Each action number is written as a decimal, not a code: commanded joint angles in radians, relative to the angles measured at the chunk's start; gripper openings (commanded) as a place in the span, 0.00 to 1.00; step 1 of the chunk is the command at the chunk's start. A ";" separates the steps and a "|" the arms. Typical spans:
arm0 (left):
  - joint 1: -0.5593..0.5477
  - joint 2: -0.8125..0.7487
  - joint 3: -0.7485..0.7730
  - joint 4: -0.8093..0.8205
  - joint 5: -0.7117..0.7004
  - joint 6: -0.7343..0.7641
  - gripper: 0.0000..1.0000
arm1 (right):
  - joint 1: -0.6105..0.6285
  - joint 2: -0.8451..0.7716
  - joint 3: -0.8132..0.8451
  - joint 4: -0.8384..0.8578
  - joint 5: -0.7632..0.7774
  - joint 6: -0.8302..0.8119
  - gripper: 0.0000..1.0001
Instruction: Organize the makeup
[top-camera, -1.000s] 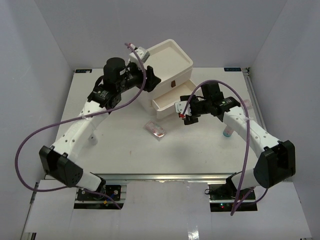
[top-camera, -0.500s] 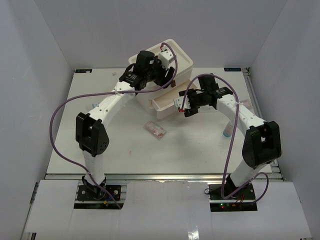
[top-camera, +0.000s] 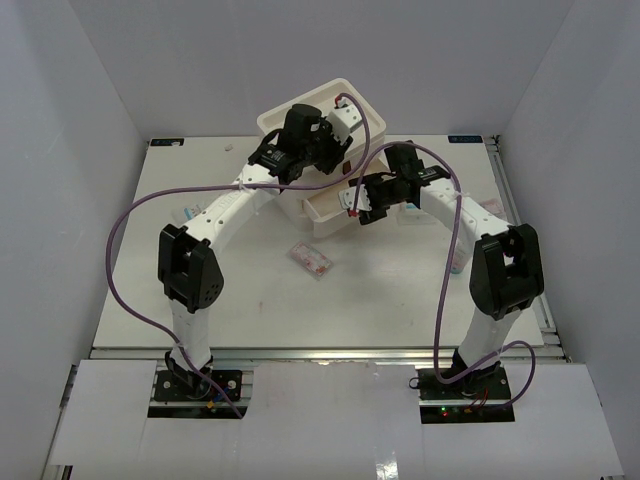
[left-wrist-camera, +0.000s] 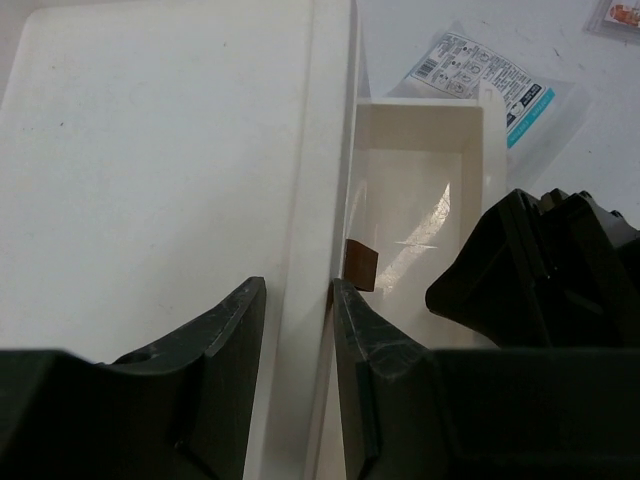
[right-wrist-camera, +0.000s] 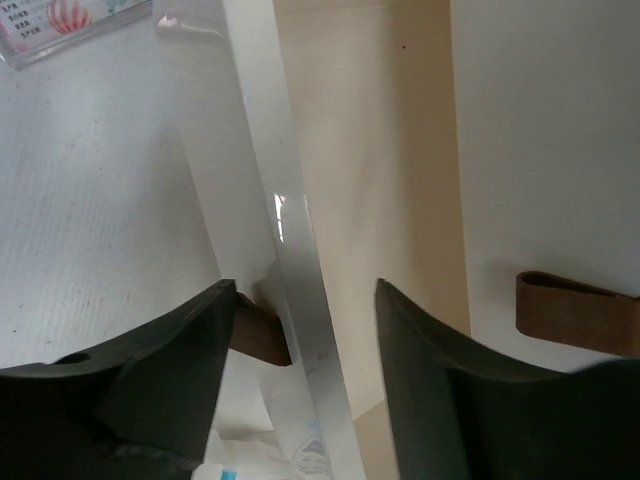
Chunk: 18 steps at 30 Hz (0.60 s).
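L end effector (left-wrist-camera: 298, 300) is over the far-centre box (left-wrist-camera: 150, 150), fingers set narrow w/ the box top's right rim between them. They sit v. close on both sides, but can't tell if they actually clamp it. R end effector (right-wrist-camera: 305, 290) is at the open drawer (left-wrist-camera: 410, 200), which is pulled out of the box toward the near side. Its jaws are fairly wide and straddle the drawer's front wall, gripping nothing, w/ a clear gap on the right-hand side. A brown pull tab (right-wrist-camera: 262, 338) on that wall sits just beside the left-hand finger; can't tell if they touch. A 2nd brown tab (right-wrist-camera: 575, 312) shows on the box front above the drawer. What shows of the drawer's inside is bare cream floor; the rest is hidden by the R arm. Makeup is out on the tabletop (top-camera: 400, 300). The flat clear case (top-camera: 312, 259) w/ pink inside lies near of the drawer, about centre, apart from both arms. A clear packet (left-wrist-camera: 480, 80) printed white and blue lies just right of the drawer, touching or almost touching its side. A small white-and-blue bottle (top-camera: 454, 266) stands further right and nearer, close by the R forearm, partly hidden. At far left there is one more small item (top-camera: 190, 213), too small to ID.
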 joint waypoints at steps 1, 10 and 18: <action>-0.002 0.012 -0.007 -0.011 -0.034 0.020 0.42 | 0.021 0.008 0.032 -0.036 0.035 -0.056 0.51; 0.004 0.040 0.002 -0.011 -0.026 0.009 0.41 | 0.016 -0.126 -0.082 -0.119 0.062 -0.109 0.30; 0.029 0.054 0.002 -0.015 0.001 -0.016 0.40 | 0.004 -0.214 -0.133 -0.127 0.048 -0.089 0.27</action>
